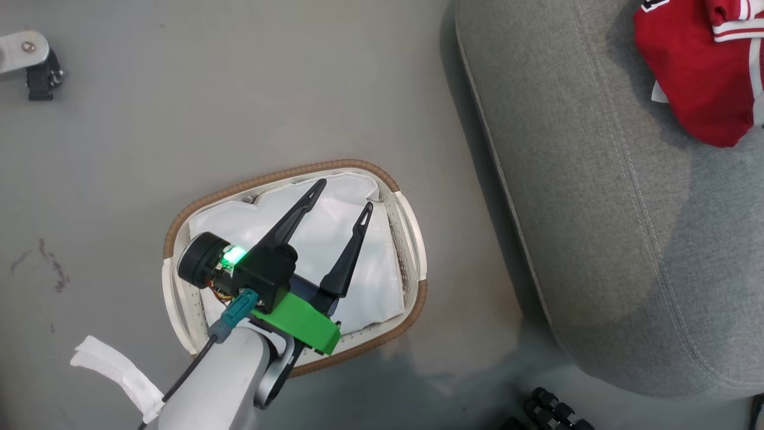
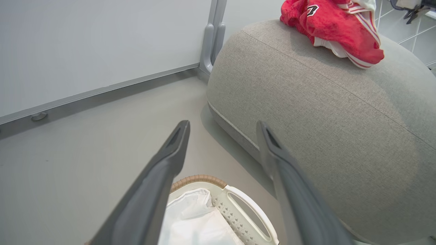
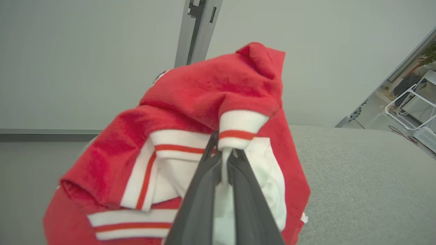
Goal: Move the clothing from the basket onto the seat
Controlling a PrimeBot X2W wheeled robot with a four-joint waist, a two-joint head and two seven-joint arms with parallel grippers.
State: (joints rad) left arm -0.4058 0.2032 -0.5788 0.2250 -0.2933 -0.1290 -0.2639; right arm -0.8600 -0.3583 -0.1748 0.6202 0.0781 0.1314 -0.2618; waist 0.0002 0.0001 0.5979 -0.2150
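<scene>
Clothing (image 1: 698, 77) lay red on the seat (image 1: 597, 209) at the upper right of the head view, well apart from the basket (image 1: 412, 239) on the floor. The basket held a white sheet (image 1: 370, 280), and the left gripper (image 1: 345, 194) hung over it, fingers spread and holding nothing. The left wrist view showed those fingers splayed above the basket's rim, the red heap resting on the seat. In the right wrist view, the right gripper (image 3: 224, 153) was pinched tight on the clothing's white trim.

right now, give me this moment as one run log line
left fingers: open, over basket | right fingers: shut on clothing | clothing: on seat | basket: white sheet inside
</scene>
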